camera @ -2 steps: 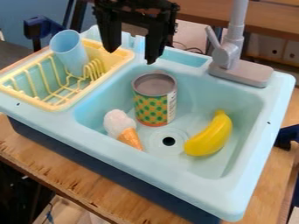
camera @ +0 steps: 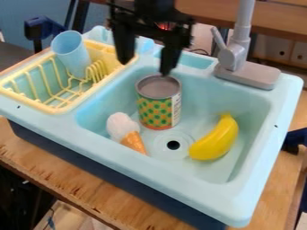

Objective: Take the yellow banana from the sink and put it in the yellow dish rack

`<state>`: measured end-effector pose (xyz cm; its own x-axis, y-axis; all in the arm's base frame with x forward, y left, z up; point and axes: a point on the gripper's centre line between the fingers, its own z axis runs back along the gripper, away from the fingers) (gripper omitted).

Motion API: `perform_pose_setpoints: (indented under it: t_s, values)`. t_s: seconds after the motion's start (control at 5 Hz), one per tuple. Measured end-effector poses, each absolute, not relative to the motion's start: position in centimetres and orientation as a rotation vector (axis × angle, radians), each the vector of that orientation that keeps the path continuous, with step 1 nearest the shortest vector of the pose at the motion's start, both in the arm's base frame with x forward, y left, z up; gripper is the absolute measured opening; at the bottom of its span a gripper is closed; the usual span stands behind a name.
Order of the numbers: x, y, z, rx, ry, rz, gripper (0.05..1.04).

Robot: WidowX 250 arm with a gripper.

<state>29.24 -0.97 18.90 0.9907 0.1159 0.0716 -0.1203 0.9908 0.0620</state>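
Gripper (camera: 145, 67) up over the back of the sink, pointing down, jaws spread with a gap between them. Nearest thing is the can (camera: 159, 103), so that's the landmark. Can is upright in the sink (camera: 240, 197), grey top, green dots on a yellow band, pale label panel on its right side. In the view, one jaw tip sits right by the can's top rim, the other up and left of it (can't tell if the near one touches).

Cone (camera: 126, 132): lower left of can, lying in the sink, white scoop toward the upper left, orange end toward the lower right. Banana (camera: 215, 139): lower right of can, yellow, curved, stem end up, well apart from it. Drain (camera: 173, 145): below can, slightly right, dark round hole.

Rack (camera: 58, 109): left of can, yellow, on the sink's side ledge. Cup (camera: 71, 49): upper left of can, light blue, tilted, standing in the rack. Faucet (camera: 231, 57): upper right of can, grey, on the back rim, lever on its left. Tabletop (camera: 66, 175): wood, beneath can and sink, worn along its front edge.
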Motion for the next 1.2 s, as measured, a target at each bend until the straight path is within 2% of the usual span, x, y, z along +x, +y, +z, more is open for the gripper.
perform_pose_setpoints:
  t_s: [0.4, 0.6, 0.8, 1.2]
  values:
    - [29.1, -5.5, 17.4, 0.011, -0.102, 0.031, 1.003]
    - [29.6, -6.5, 14.9, -0.025, -0.073, 0.010, 1.003]
    - [30.4, -6.8, 13.2, -0.030, -0.055, 0.006, 1.002]
    - [31.4, -8.0, 11.2, -0.105, -0.084, -0.028, 1.003]
